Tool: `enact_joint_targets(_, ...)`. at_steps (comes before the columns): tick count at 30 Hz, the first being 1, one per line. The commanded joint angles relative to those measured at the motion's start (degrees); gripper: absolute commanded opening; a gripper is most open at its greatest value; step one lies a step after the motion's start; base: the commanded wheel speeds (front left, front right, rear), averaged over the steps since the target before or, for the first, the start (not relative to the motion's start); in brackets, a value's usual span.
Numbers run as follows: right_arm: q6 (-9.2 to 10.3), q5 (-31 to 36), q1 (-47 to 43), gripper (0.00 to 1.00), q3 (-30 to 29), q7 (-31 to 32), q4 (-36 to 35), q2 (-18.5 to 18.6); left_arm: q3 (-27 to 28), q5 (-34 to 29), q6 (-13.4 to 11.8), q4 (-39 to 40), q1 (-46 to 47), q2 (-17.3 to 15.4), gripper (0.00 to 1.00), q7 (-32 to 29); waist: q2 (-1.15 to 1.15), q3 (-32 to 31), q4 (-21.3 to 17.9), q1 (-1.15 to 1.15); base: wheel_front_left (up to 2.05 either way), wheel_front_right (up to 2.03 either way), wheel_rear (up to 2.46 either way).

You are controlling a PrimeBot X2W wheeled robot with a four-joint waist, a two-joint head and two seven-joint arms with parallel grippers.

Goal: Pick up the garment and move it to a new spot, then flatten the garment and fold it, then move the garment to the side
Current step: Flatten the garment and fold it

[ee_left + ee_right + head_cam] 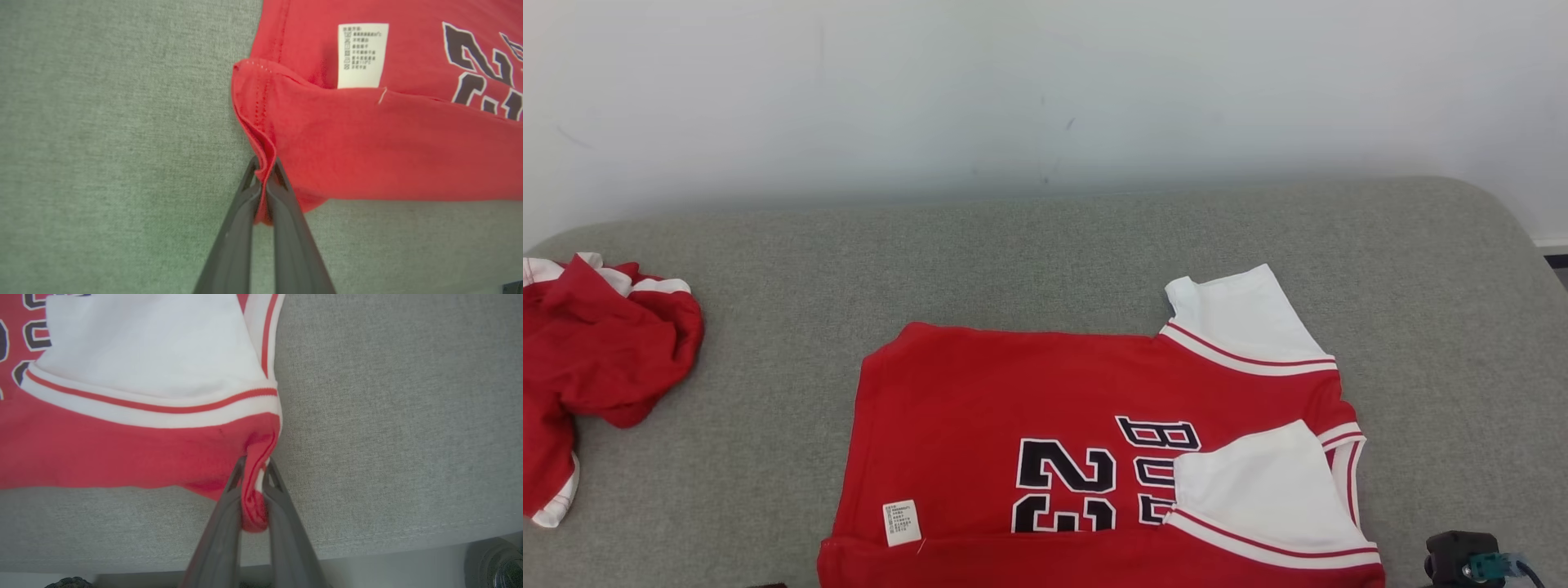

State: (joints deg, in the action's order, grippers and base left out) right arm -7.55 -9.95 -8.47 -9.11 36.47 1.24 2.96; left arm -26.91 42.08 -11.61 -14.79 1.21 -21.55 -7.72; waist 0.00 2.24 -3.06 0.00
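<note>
Two corners of the shirt (1054, 392), flat at 6 o'clock on the grey cushion (1045, 245), are clamped: left gripper (265, 163) on the hem, right gripper (255, 463) by the sleeve. Folding looks in hand; next, let go of both corners.

Garment (1013, 392) right of other clothing (605, 351)

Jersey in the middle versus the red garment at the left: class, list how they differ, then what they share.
The jersey lies spread out, number showing; the left garment is bunched in a heap. The left gripper and right gripper pinch the jersey's near corners; the left garment lies free. Both are red with white trim.
</note>
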Motion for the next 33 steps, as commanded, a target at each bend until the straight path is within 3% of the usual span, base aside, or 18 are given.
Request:
enact_joint_targets(1, 0.13, 0.53, -1.11, 0.00, -0.61, 0.42, -0.30, -0.02, -0.10, 0.36, -0.30, 0.24, -1.09, -0.24, 0.00, -0.47, 0.00, -0.03, -0.07, 0.00, 0.00, 0.00, 0.00)
enact_joint_targets(2, 0.13, 0.34, -1.29, 0.00, -0.76, 0.74, -0.39, -0.02, -0.16, 0.50, -0.50, 0.32, -1.48, -0.29, 0.00, -0.82, 0.00, -0.05, -0.15, 0.00, 0.00, 0.00, 0.00)
enact_joint_targets(3, 0.13, 0.14, -1.62, 0.37, -0.68, 0.83, -0.60, -0.03, -0.18, 0.86, -0.59, 0.33, -1.78, -0.24, 0.00, -1.07, 0.00, -0.07, -0.24, 0.00, 0.00, 0.00, 0.00)
enact_joint_targets(4, 0.13, -0.35, -1.81, 1.00, -0.86, 1.09, -0.65, -0.04, -0.13, 1.00, -0.79, 0.58, -2.03, -0.31, 0.24, -1.30, 0.00, -0.09, -0.34, 0.00, 0.00, 0.00, 0.00)
enact_joint_targets(6, 0.13, -0.95, -1.99, 1.00, -0.76, 1.36, -1.07, -0.06, 0.17, 1.01, -1.15, 1.06, -2.60, -0.51, 1.00, -0.99, 0.00, -0.14, -0.51, 0.00, 0.00, 0.00, 0.00)
enact_joint_targets(16, 0.13, -1.49, -0.31, 1.00, -4.65, 1.19, -7.62, -0.07, 4.89, 3.08, -4.69, 8.03, -4.67, -4.19, 1.00, -1.91, 0.00, -0.74, -0.35, 0.00, 0.00, 0.00, 0.00)
enact_joint_targets(23, 0.13, 1.10, 7.32, 1.00, -4.69, -0.93, -12.63, 2.02, 5.61, 0.56, -5.88, 12.12, 2.56, -5.67, 1.00, -2.76, 0.00, 0.54, -0.50, 0.00, 0.00, 0.00, 0.00)
enact_joint_targets(28, 0.13, 0.86, 17.11, 1.00, 1.50, -7.73, -7.78, 5.26, 4.72, -0.91, -3.19, 7.07, 14.16, -3.24, 1.00, -1.40, 0.00, 3.38, -1.19, 0.00, 0.00, 0.00, 0.00)
enact_joint_targets(33, 0.13, -0.01, 26.09, 1.00, 8.34, -10.78, -1.85, 6.84, 3.45, -1.94, -0.09, -2.80, 26.74, -1.16, 1.00, -2.50, 0.00, 7.51, -1.73, 0.00, 0.00, 0.00, 0.00)
